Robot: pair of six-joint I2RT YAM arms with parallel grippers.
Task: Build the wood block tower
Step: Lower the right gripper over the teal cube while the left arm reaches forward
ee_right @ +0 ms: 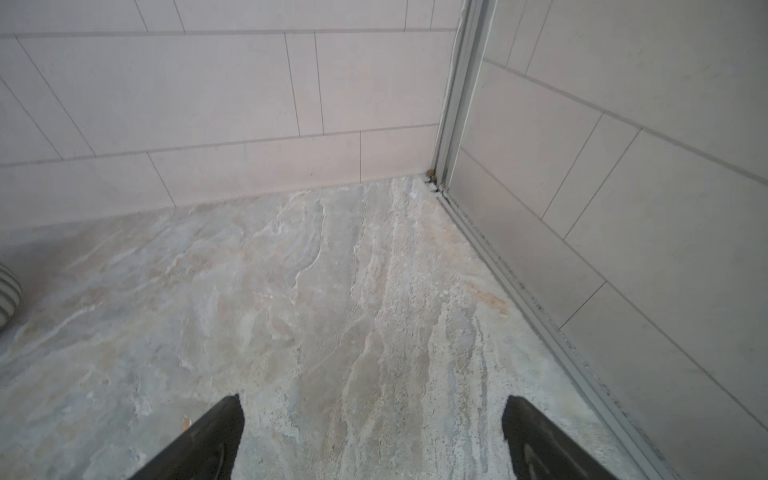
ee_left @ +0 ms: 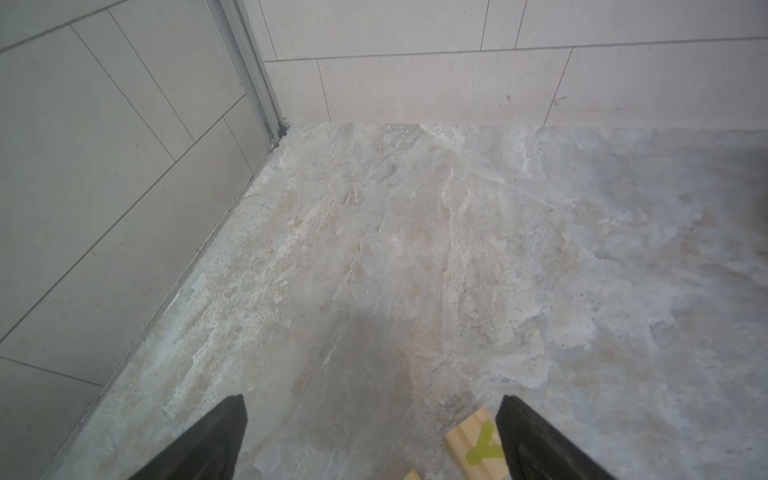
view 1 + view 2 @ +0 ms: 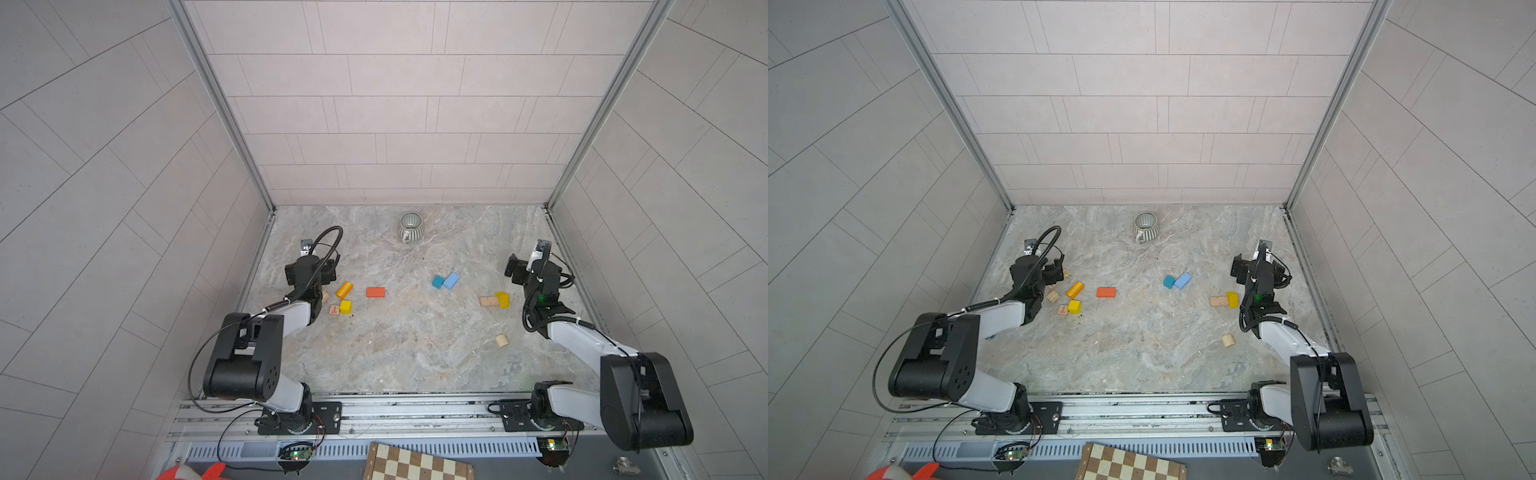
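In both top views nothing is stacked yet, wood blocks (image 3: 345, 306) scattered on the desk (image 3: 415, 353) in two groups well apart, left pincer (image 3: 329, 270) and right pincer (image 3: 512, 266) both released, empty; the plain cylinder (image 3: 502, 340) could roll if nudged. Left wrist: lettered block (image 2: 478, 449) just beside one jaw, off-centre; closing here may shove or twist it. Right wrist: bare desk between the jaws, mug (image 1: 6, 291) at frame edge; a wide sweep might clip it.

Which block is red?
The flat brick lying alone left of the middle in both top views. It is the only orange-red one; the rest are yellow, blue or plain wood.
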